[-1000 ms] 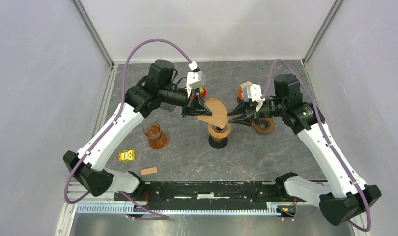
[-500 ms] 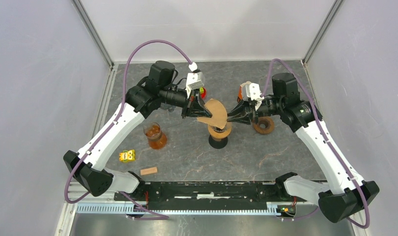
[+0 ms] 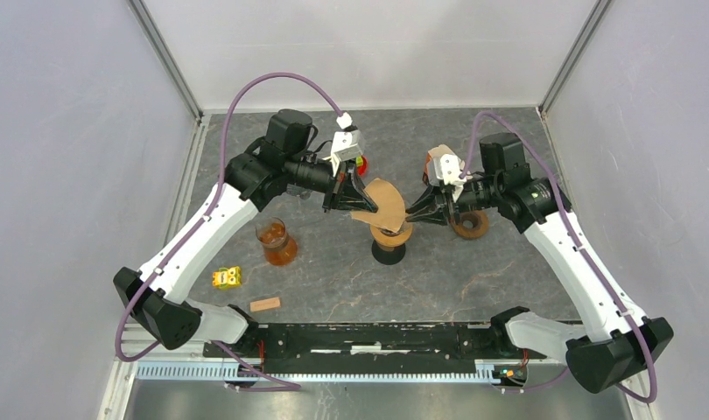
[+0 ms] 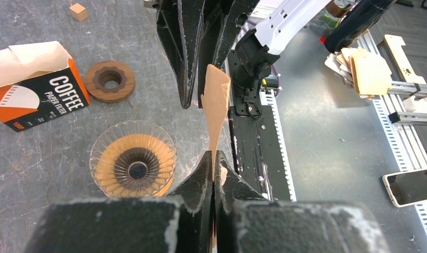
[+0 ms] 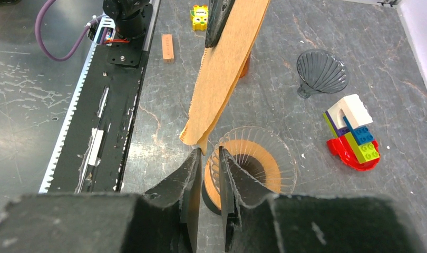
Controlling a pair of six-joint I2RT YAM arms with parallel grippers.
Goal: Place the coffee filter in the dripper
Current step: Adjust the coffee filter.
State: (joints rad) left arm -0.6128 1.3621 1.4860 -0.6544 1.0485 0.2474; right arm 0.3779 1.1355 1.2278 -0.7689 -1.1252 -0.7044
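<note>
Brown paper coffee filter (image 3: 382, 203), in the air just above the glass dripper (image 3: 391, 234), which stands mid-bench (image 3: 473, 280). Left gripper (image 4: 212, 158): jaws pinched together on the filter's left edge. Right gripper (image 5: 209, 153): jaws narrowly parted, the filter's lower corner at its fingertips; contact cannot be told. A wooden ring (image 3: 468, 224) and a filter box (image 4: 37, 84) lie to the dripper's right.

Top view: coffee filter (image 3: 382, 203) hides the dripper (image 3: 393, 236) far rim; right wrist frame crops the filter's top.
</note>
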